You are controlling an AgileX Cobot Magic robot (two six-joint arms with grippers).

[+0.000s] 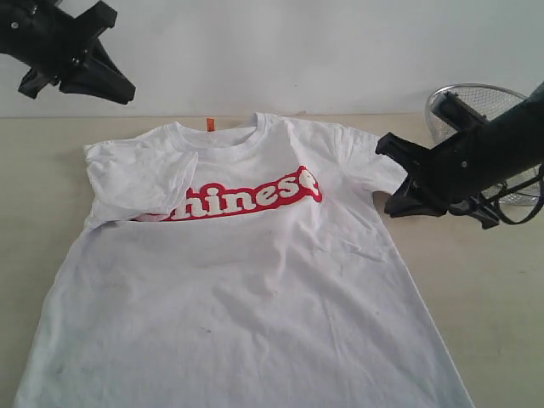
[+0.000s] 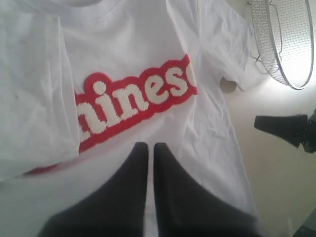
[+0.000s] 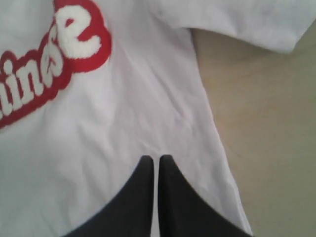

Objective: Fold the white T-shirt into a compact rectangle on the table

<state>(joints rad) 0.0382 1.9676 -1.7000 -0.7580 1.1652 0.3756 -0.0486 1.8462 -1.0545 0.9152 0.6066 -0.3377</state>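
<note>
The white T-shirt point(image 1: 246, 280) lies face up on the table point(image 1: 497, 306), its red banner point(image 1: 246, 197) reading "hinese". Its left sleeve point(image 1: 140, 178) is folded in over the chest and hides the start of the lettering. An orange neck tag point(image 1: 209, 125) shows at the collar. My left gripper point(image 1: 126, 92) hangs high above the far left corner, shut and empty; its own camera shows its fingertips point(image 2: 148, 146) over the shirt below the banner point(image 2: 138, 101). My right gripper point(image 1: 395, 202) hovers beside the spread right sleeve point(image 1: 374, 161), shut and empty, over the shirt's side edge point(image 3: 154, 159).
A round wire-mesh basket point(image 1: 476, 102) stands at the back right, behind the right arm, and also shows in the left wrist view point(image 2: 286, 44). Bare tabletop point(image 3: 266, 128) runs along the shirt's right side. A white wall rises behind the table.
</note>
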